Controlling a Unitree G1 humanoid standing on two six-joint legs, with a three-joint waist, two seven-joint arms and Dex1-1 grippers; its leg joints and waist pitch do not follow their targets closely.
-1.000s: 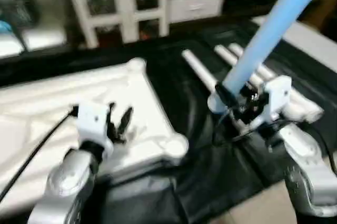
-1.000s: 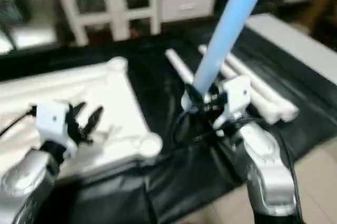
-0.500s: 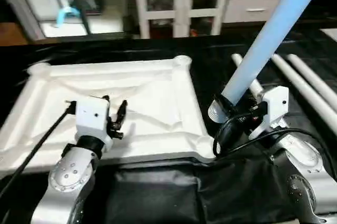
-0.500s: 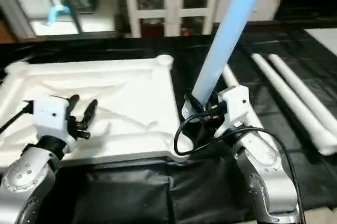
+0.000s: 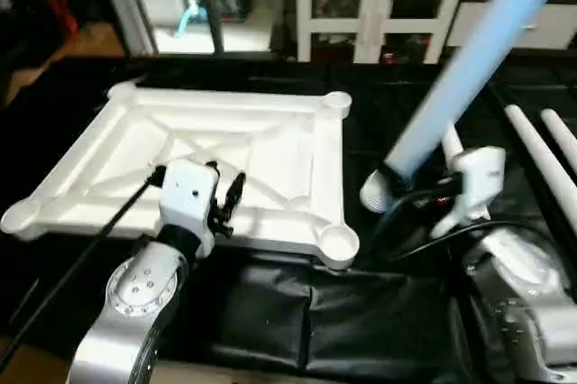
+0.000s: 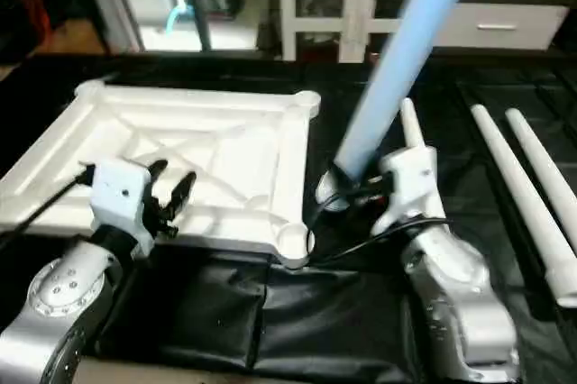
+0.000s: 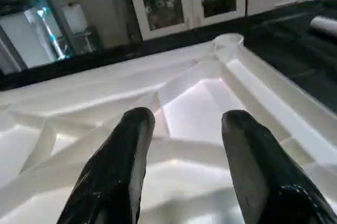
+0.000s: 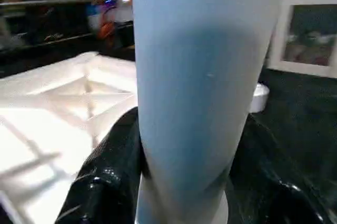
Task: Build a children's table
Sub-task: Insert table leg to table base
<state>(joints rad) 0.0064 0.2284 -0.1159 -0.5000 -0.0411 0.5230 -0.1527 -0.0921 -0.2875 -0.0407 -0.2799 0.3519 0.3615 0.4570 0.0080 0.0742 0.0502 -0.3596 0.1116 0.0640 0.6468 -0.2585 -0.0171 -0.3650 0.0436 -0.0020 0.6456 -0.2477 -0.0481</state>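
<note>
The children's table top (image 5: pixel 270 136) lies upside down on black cloth, white, with diagonal ribs and round corner sockets. My left gripper (image 5: pixel 225 182) hovers open over its near edge, nothing between the fingers (image 7: pixel 131 129). To the right of the near-right corner socket (image 5: pixel 336 242), my right gripper (image 5: pixel 397 187) is shut on a leg (image 5: pixel 473 55). That leg looks pale blue, tilts up and to the right, and its lower end (image 5: pixel 373 193) hangs just above the cloth. In the right wrist view the leg (image 8: pixel 200 77) sits between both fingers. Three more legs (image 6: pixel 500 159) (image 6: pixel 545 177) (image 6: pixel 410 124) lie on the cloth to the right.
Black cloth (image 5: pixel 361 312) covers the work surface down to its front edge. A white glass-door cabinet (image 5: pixel 379 5) stands behind. A black cable (image 5: pixel 81 258) runs along my left forearm. Wooden floor (image 5: pixel 86 41) shows at the far left.
The whole picture has shifted, so the camera moved and the top now shows whole. Relative to the top, both grippers and the held leg have moved and turned.
</note>
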